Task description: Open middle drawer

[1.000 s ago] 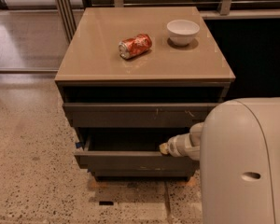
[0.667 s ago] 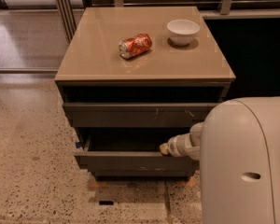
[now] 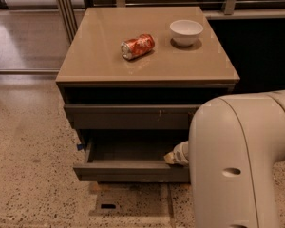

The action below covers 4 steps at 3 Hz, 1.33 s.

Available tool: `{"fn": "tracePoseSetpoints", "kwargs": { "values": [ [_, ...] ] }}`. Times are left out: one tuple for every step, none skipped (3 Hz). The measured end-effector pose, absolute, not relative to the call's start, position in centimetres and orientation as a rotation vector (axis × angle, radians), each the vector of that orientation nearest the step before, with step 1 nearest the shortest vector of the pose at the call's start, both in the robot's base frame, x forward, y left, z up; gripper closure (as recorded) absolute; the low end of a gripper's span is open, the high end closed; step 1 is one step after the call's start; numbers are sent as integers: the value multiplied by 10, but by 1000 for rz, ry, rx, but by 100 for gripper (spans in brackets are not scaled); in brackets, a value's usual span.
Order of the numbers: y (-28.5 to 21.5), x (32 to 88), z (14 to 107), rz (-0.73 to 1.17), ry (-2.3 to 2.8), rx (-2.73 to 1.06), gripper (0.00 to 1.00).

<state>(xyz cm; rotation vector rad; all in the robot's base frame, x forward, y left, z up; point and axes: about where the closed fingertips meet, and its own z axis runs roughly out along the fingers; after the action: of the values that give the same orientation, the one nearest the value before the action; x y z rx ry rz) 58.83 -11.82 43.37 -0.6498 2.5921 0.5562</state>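
Camera view: the middle drawer [image 3: 128, 171] stands pulled well out from the cabinet below the counter's front edge. Its flat dark front juts forward over the floor, and its shallow grey inside is open to view and seemingly bare. The hand [image 3: 172, 156] sits at the drawer's right end, just behind the front panel and at or touching its top rim. Most of it is hidden by the robot's bulky cream arm [image 3: 237, 160], so whether it is open or clamped on the panel cannot be told.

By the look of it the task is largely done, as the drawer is plainly open. How much more it could slide cannot be judged, since its back is lost in shadow. What seems left is at most a last stretch of pull, then letting go and backing the arm clear.

Above, the top drawer [image 3: 128, 117] is partly open beneath the counter [image 3: 99, 61]. On the counter an orange-red can [image 3: 137, 46] lies on its side near the middle. A white bowl [image 3: 186, 31] stands upright toward the far right corner, apart from the can. Speckled floor [image 3: 28, 146] spreads to the left.
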Motion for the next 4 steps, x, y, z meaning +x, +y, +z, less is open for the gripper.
{"fn": "tracePoseSetpoints", "kwargs": {
  "values": [
    [-119, 573, 429, 602, 2601, -759, 100],
    [-127, 543, 423, 668, 2600, -981, 100],
    [-127, 543, 424, 669, 2600, -985, 100],
    [-131, 508, 430, 749, 2556, -1189, 100]
  ]
}}
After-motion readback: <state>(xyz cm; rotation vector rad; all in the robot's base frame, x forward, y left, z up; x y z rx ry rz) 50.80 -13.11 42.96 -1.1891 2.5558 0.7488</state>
